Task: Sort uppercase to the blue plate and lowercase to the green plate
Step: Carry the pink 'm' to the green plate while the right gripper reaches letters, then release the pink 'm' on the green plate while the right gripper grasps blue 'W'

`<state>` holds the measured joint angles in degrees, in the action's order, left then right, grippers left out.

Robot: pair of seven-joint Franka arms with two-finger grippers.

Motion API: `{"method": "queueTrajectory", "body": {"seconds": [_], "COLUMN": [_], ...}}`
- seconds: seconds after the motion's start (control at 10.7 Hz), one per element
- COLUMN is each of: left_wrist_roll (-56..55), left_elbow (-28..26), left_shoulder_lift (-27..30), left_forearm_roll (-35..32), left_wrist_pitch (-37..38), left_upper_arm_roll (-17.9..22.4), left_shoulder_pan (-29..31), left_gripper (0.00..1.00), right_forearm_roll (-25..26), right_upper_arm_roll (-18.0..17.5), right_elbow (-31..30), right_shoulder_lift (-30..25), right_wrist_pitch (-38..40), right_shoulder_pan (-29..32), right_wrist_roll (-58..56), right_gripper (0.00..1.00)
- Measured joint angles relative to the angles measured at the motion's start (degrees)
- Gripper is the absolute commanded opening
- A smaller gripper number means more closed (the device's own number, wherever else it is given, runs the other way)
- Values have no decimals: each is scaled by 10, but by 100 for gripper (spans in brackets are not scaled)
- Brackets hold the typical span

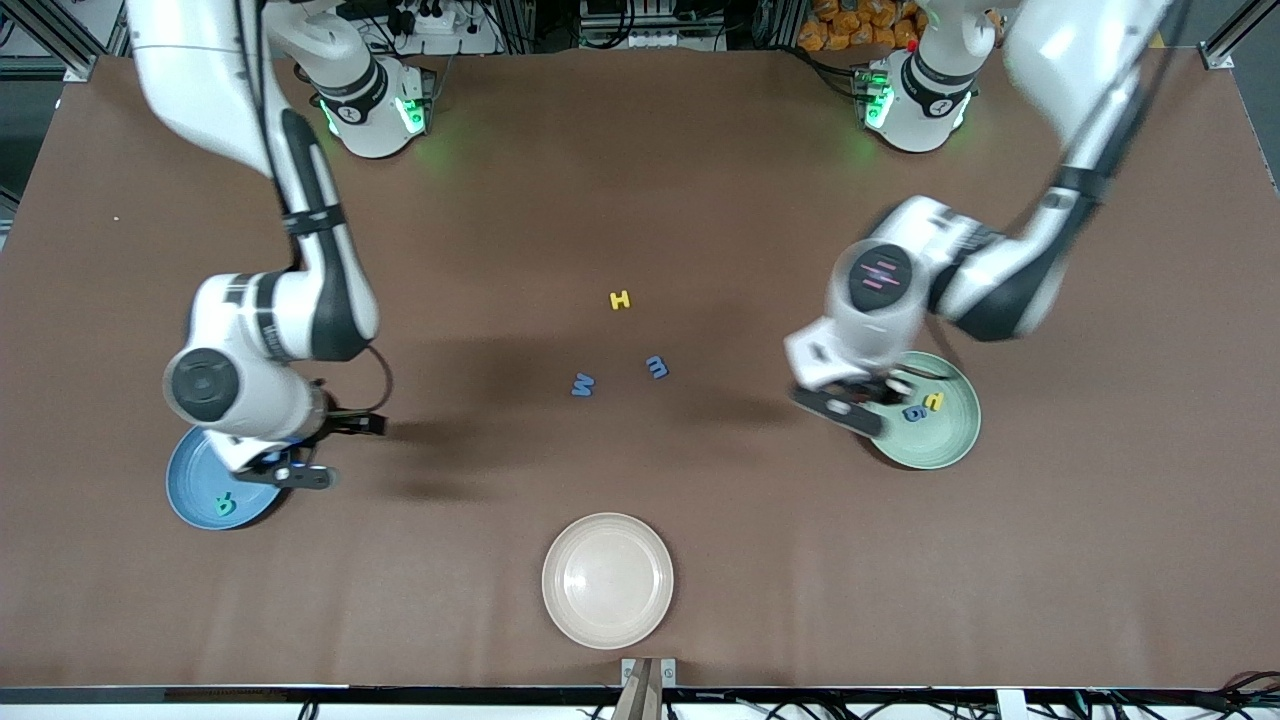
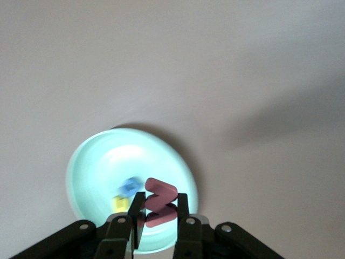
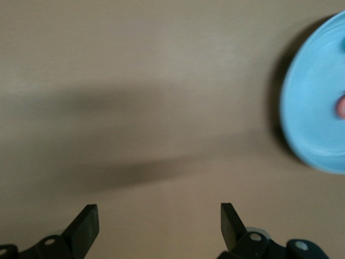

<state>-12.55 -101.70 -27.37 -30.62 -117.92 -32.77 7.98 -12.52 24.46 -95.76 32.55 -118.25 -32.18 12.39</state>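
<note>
The left hand [image 2: 159,211] hangs over the green plate [image 2: 91,162], pinching the red w [image 2: 160,200]; below lie the blue g [image 2: 129,186] and a yellow letter [image 2: 121,203]. Next, I'd say: carry the w further over the plate and lower it. The right hand [image 3: 159,226], spread wide and empty, is moving away from the blue plate [image 3: 312,108].

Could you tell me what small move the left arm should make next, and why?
Probably carry the letter further over the green plate and lower it. The left gripper is shut on the red w, a lowercase letter, and hangs over the green plate, where the blue g and a small yellow letter already lie.
</note>
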Motion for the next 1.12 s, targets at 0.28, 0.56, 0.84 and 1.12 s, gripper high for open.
{"method": "queueTrajectory", "body": {"seconds": [0.28, 0.56, 0.84, 1.12], "left_wrist_roll": [37, 48, 46, 39], "left_elbow": [-11, -13, -14, -18], "left_shoulder_lift": [-2, -18, -31, -59], "left_forearm_roll": [34, 73, 99, 115], "left_wrist_pitch": [-1, -8, -23, -59], "left_upper_arm_roll": [-1, -2, -4, -4], "left_shoulder_pan": [97, 138, 139, 139], "left_gripper": [0, 0, 0, 0], "right_forearm_roll": [-34, -40, -41, -41], "right_upper_arm_roll": [-3, -24, -70, -110], "right_elbow": [-2, -10, -6, 18], "right_shoulder_lift": [1, 16, 49, 66], "right_wrist_pitch": [-25, -90, -142, -146], "right_shoulder_pan": [-48, -87, -98, -100], "right_wrist_roll": [80, 152, 215, 276], "right_gripper": [100, 100, 100, 100]}}
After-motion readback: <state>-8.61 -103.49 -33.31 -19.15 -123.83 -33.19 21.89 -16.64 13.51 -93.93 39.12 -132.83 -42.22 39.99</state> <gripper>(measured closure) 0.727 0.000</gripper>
